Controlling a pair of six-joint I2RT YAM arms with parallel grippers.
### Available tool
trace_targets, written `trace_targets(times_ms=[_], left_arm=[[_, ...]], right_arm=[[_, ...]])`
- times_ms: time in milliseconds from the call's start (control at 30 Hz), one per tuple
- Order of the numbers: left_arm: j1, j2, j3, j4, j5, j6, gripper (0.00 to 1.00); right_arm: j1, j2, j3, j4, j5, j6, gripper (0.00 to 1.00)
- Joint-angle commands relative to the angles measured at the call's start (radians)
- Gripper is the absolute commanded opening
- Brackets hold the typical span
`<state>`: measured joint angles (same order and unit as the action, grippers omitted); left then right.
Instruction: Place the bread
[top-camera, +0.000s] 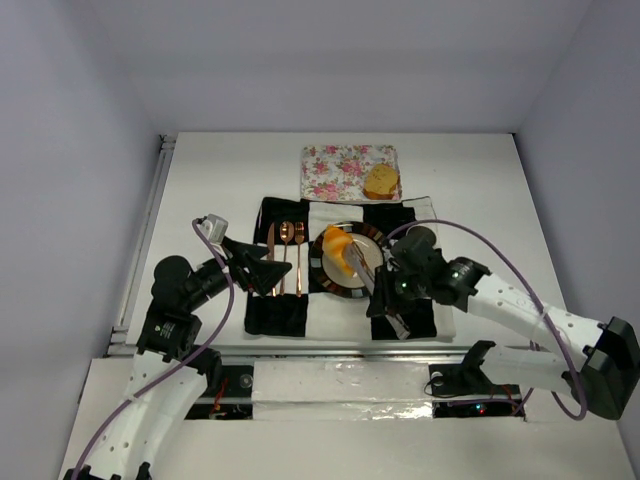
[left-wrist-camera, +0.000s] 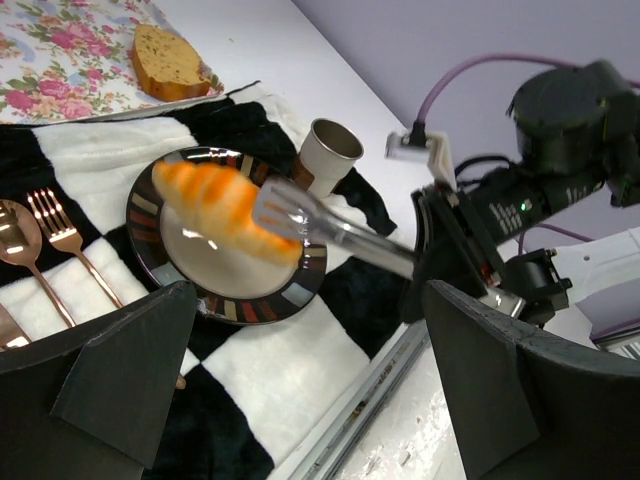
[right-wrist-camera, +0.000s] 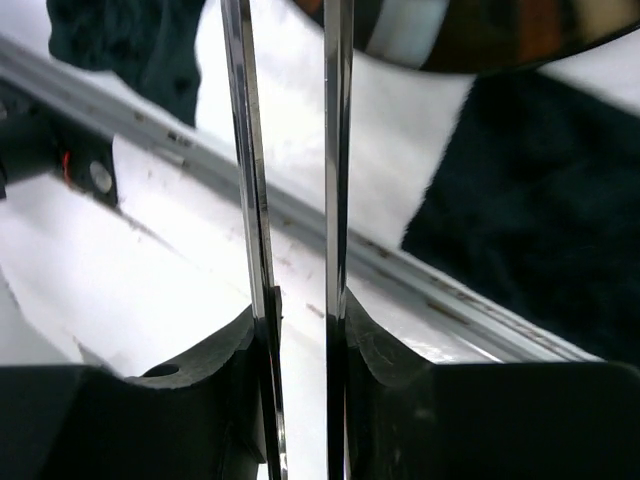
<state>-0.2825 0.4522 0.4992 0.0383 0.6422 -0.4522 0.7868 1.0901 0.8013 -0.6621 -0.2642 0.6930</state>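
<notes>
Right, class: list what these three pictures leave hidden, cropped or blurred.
Right wrist view: the tongs run off the top edge, so their tips and load are unseen.
Left wrist view: the croissant is blurred; whether it touches the plate is unclear.
Left wrist view: the spoon is partly cropped by the left edge.
</notes>
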Motion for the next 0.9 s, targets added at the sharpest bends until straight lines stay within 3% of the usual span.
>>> trace_targets(times_ms=[0, 333, 467, 867], left_arm=[[-0.006, 0.000, 0.002, 0.029, 0.005, 0.009, 0.96], [-0.006, 0.002, 0.001, 0.028, 0.005, 0.010, 0.96], [-0.006, 0.002, 0.001, 0.032, 0.010, 0.010, 0.96], [-0.015, -0.012, -0.001, 0.032, 0.010, 0.009, 0.96]], right_arm=[[0.038, -0.003, -0.048, 0.157, -0.009, 0.094, 0.32], [0.058, 0.070, -0.034, 0.222, 0.005, 0.089, 0.35], [0.058, 0.056, -0.025, 0.223, 0.017, 0.102, 0.58], [0.058, 0.027, 0.086, 0.185, 0.150, 0.088, 0.56]])
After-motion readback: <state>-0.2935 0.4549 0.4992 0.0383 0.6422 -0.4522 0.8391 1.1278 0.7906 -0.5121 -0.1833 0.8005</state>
